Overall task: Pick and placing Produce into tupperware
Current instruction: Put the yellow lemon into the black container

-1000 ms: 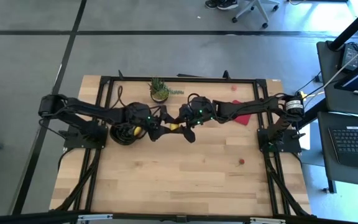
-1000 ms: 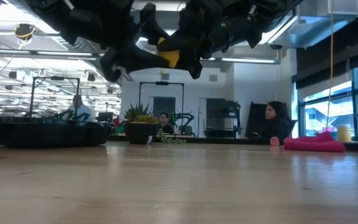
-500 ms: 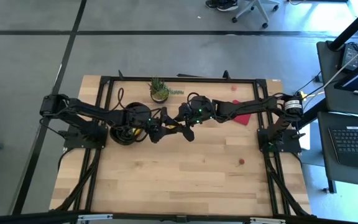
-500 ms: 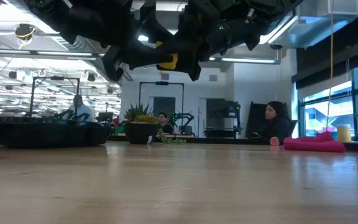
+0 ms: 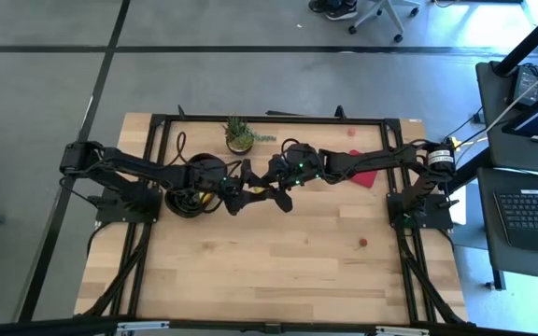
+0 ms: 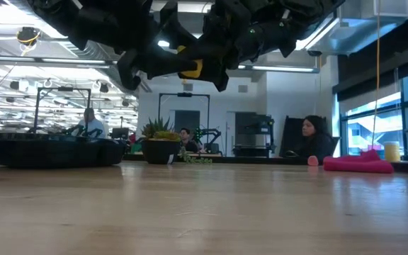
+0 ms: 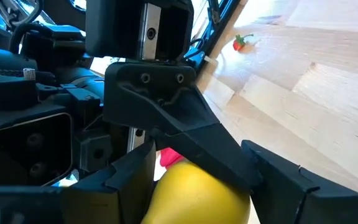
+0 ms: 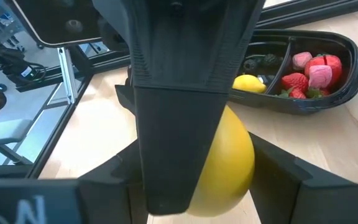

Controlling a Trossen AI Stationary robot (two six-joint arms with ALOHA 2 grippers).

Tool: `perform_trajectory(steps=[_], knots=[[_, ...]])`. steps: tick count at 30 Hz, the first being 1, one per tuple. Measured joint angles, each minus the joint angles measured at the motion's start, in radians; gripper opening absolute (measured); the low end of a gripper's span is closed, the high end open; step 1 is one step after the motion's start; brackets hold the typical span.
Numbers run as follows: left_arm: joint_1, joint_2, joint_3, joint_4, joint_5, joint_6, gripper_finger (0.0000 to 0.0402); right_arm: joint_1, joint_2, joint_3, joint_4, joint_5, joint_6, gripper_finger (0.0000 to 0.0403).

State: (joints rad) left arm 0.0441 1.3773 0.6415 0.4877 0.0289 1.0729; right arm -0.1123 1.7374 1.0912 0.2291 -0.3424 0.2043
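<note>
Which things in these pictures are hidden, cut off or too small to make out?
- Tupperware: high view, mostly under the left arm; low view shows only its side, not the contents.
- Yellow lemon: high view, hidden between the left gripper and right gripper; both wrist views show it partly hidden by fingers, and the left one also cuts it off at the picture edge.
- Red piece on the table: high view, too small to identify.
- Which gripper bears the lemon: unclear.

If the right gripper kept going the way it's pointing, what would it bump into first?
Probably the left gripper: the right gripper points straight at it, and both sets of fingers are around the same lemon. Beyond that lies the tupperware, though depth is hard to judge.
</note>
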Motion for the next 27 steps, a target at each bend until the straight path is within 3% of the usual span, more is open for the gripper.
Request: perform_trajectory(steps=[16,27], knots=[[0.001,0.000,0.000,0.000,-0.020,-0.042,0.0241,0.000,-0.001,0.000,0.001,-0.028,0.000,0.0205],[0.001,-0.002,0.000,-0.001,-0.024,-0.060,0.0219,0.007,-0.001,0.017,0.014,-0.062,-0.004,0.0205]])
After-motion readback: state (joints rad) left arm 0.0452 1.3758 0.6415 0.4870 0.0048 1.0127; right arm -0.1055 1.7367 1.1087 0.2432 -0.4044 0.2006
